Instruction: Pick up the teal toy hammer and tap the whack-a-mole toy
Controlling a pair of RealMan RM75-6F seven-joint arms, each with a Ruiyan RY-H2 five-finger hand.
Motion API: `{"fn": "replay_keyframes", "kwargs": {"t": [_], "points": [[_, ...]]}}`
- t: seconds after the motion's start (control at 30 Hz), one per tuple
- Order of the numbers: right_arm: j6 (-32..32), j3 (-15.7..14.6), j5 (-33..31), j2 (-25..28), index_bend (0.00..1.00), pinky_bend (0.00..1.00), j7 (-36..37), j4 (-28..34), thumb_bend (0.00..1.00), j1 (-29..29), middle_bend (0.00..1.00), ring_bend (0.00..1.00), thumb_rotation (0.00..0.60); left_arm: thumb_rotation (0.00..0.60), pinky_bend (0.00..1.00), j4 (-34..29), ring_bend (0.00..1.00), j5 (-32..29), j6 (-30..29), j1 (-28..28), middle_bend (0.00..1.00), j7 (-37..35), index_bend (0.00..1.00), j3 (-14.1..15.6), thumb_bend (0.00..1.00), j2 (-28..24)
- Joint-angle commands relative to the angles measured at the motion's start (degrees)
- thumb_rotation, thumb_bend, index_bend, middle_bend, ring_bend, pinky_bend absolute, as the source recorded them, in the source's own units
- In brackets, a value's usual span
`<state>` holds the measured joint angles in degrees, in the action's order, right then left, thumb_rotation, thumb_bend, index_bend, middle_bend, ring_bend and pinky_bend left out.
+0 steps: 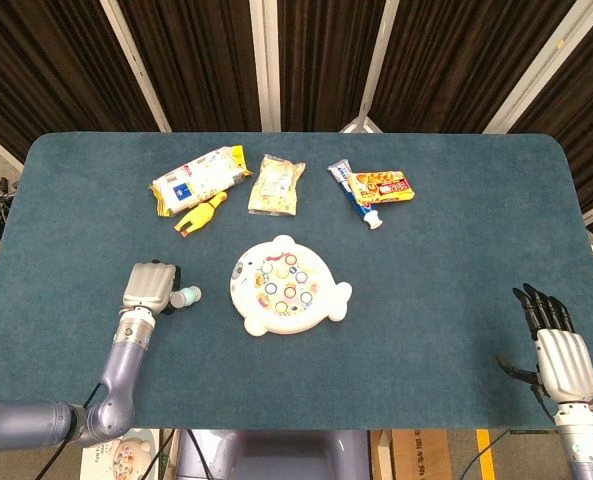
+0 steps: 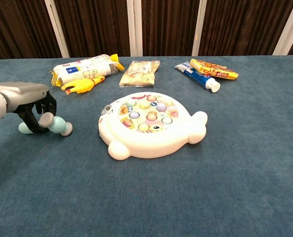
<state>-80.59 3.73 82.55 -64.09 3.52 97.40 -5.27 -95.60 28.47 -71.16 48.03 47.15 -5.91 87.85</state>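
Teal toy hammer (image 2: 51,125) lay low at the table's (image 1: 446,230) left side, well to the left of the whack-a-mole toy (image 2: 148,126). Small and chunky, pale teal body with grey-white rounded ends; one end poked out to the right past the fingers (image 2: 43,107), another showed at the left under the palm. Sat at or just above the blue cloth; contact with it hard to judge. Gripped by the left hand (image 1: 149,287), dark fingers curled down around the middle from above, silver back of the hand facing up. In the head view only the tip of the hammer (image 1: 186,297) showed beside the left hand.

Whack-a-mole toy (image 1: 286,285) white, rounded with small lobes at the edges, pastel buttons in a ring on top, flat on the cloth near the table's middle.

Right hand (image 1: 558,345) held in the air at the near right edge, fingers straight and slightly apart, holding nothing.

Along the far side: snack bag (image 1: 198,179), yellow rubber chicken (image 1: 201,214), small packet (image 1: 277,184), toothpaste tube (image 1: 356,195), orange box (image 1: 383,186).
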Motion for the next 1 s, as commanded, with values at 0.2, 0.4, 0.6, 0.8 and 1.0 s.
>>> {"fn": "replay_keyframes", "kwargs": {"t": [0.2,0.4,0.6,0.8,1.0], "points": [[-0.07,-0.06,0.15,0.02,0.0,0.0,-0.02,0.06,0.24,0.03,0.0,0.0,0.6,0.6,0.4,0.19,0.3,0.24,-0.08,-0.17,0.41,0.29,0.48,-0.54,0.43,0.02],[-0.03,-0.09,0.16,0.02,0.0,0.0,-0.02,0.09,0.24,0.03,0.0,0.0,0.6,0.6,0.4,0.41,0.3,0.66,-0.12,-0.25,0.41,0.44,0.48,-1.06,0.43,0.06],[0.0,-0.11,0.19,0.06,0.0,0.0,0.02,0.11,0.24,0.03,0.0,0.0,0.6,0.6,0.4,0.28,0.3,0.66,0.03,-0.36,0.41,0.81,0.48,-1.27,0.43,-0.03],[-0.06,-0.14,0.25,0.08,0.0,0.0,-0.01,0.16,0.24,0.06,0.0,0.0,0.6,0.6,0.4,0.14,0.3,0.73,-0.05,-0.48,0.4,1.05,0.48,-1.5,0.43,-0.11],[-0.11,-0.18,0.35,0.09,0.0,0.0,0.02,0.2,0.24,0.09,0.0,0.0,0.6,0.6,0.4,-0.09,0.3,0.89,-0.13,-0.6,0.4,1.08,0.47,-1.9,0.43,-0.44]]}}
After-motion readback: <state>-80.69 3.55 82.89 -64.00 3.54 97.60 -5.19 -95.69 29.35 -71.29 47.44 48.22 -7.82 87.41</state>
